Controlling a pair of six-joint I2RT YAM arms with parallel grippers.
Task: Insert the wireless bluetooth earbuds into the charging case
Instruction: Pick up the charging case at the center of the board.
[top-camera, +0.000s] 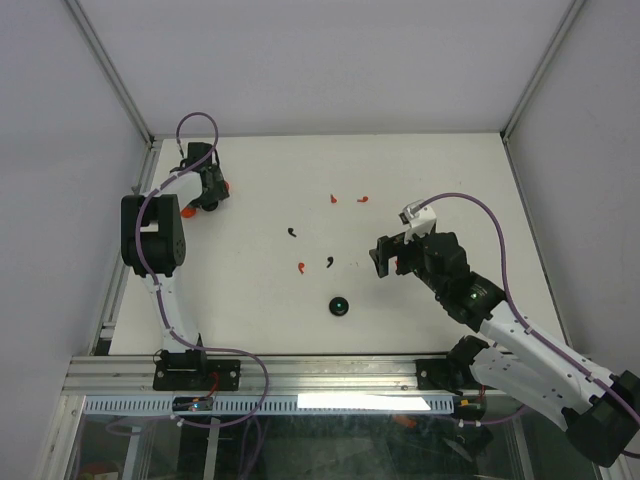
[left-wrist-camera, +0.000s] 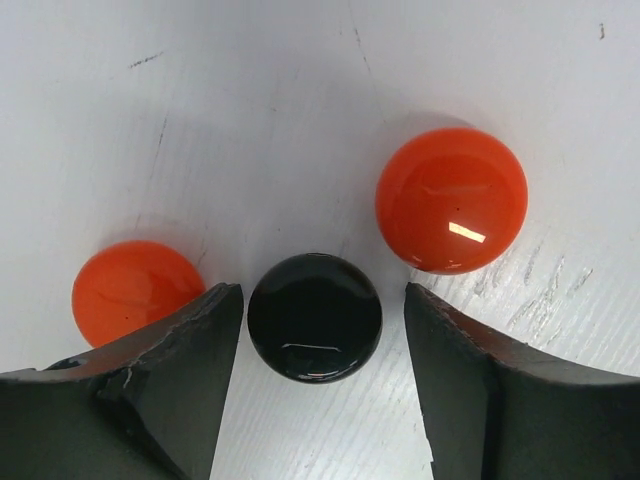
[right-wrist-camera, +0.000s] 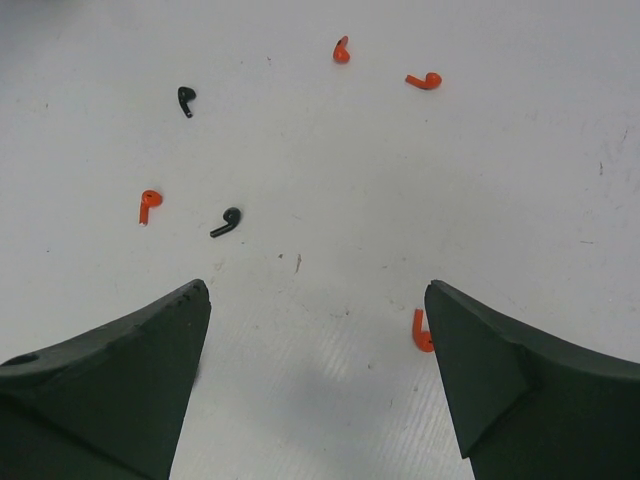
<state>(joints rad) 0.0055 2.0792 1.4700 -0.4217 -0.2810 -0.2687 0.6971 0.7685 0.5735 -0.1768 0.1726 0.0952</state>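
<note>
Left gripper (left-wrist-camera: 322, 295) spread, straddling a black disc (left-wrist-camera: 315, 318) at lower centre, a gap on each side. One red disc (left-wrist-camera: 130, 290) at lower left, another red disc (left-wrist-camera: 452, 198) at upper right. Right gripper (right-wrist-camera: 315, 290) spread wide, pinching nothing. On the white table (right-wrist-camera: 330, 400), wireless bluetooth earbuds (right-wrist-camera: 227, 221) lying loose: lone red earbud (right-wrist-camera: 423, 332) just beside the right-hand finger, the rest in the upper half, two black, three red.

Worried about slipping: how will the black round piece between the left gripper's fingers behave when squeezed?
The black round piece looks hard and shiny, so it may squirt from the left gripper. Its curved rim means off-centre pressure would probably slide it.
</note>
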